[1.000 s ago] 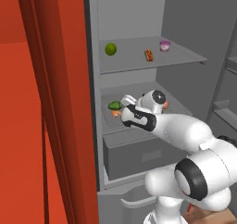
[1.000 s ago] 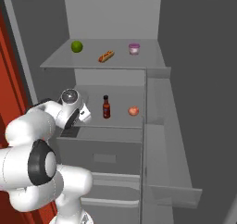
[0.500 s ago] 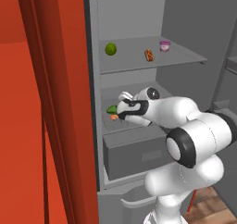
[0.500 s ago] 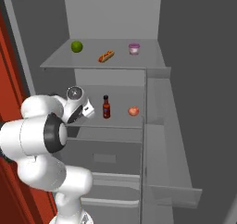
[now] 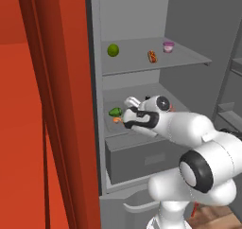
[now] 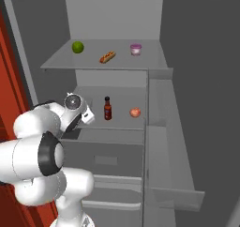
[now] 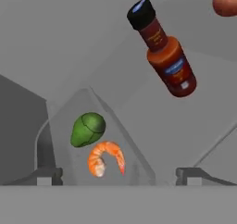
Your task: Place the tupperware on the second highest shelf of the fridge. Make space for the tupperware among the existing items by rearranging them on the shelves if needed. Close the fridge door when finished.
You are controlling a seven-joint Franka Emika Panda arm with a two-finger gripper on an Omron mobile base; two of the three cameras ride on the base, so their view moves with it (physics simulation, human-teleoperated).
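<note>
Now the gripper (image 7: 118, 174) stands spread wide, grasping nothing, over the tupperware (image 7: 92, 140). That clear box sits at the left end of the second shelf (image 6: 122, 123) in the fridge (image 5: 186, 15), its walls barely visible; an avocado (image 7: 87, 128) and shrimp (image 7: 105, 158) lie inside. Bottle (image 7: 163, 50) stands further right. Fruit (image 7: 226, 0) is cut off at the frame's edge.

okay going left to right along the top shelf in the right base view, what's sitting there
Green lime → hot dog → pink cup.
</note>
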